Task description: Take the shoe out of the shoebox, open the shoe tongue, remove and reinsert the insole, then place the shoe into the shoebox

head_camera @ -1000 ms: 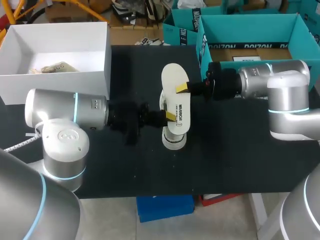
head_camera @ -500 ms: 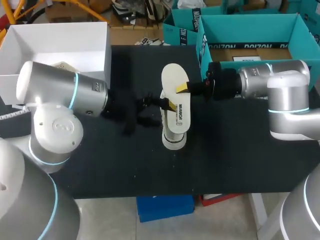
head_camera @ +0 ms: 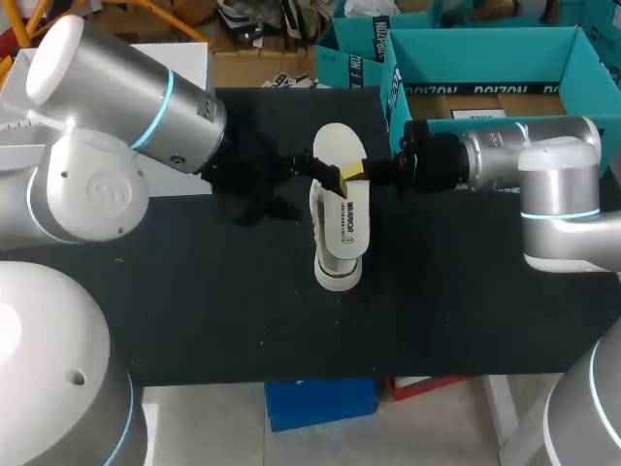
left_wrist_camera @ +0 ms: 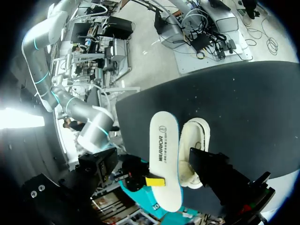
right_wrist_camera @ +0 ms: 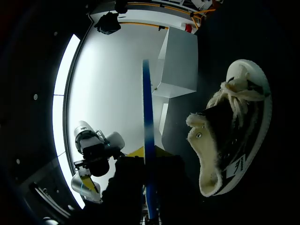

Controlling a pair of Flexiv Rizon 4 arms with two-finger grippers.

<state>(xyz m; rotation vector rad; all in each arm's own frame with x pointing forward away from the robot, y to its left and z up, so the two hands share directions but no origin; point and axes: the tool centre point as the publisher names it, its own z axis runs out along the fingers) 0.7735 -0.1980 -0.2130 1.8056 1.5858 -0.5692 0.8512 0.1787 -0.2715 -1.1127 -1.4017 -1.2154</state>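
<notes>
The insole is held over the shoe, near the middle of the black tabletop. It is oriented lengthwise from far to near, with its printed face upward. The shoe stands on the tabletop directly below and is largely covered by the insole in the head view. Only its near end and part of its left side are exposed. Whether insole and shoe are touching cannot be determined.

The right gripper enters from the right. Its jaws are closed on the insole at the right edge, toward the far end. In the right wrist view the insole is seen edge-on as a thin blue line running between the jaws, with the shoe beside it, its fleece lining and laces visible.

The left gripper is positioned at the left edge of the insole, just beside the right gripper. Its jaws are open and not clamped on the insole.

The white box is located at the far left, largely hidden behind the left arm. The teal box is located at the far right. The shoe is outside both.
</notes>
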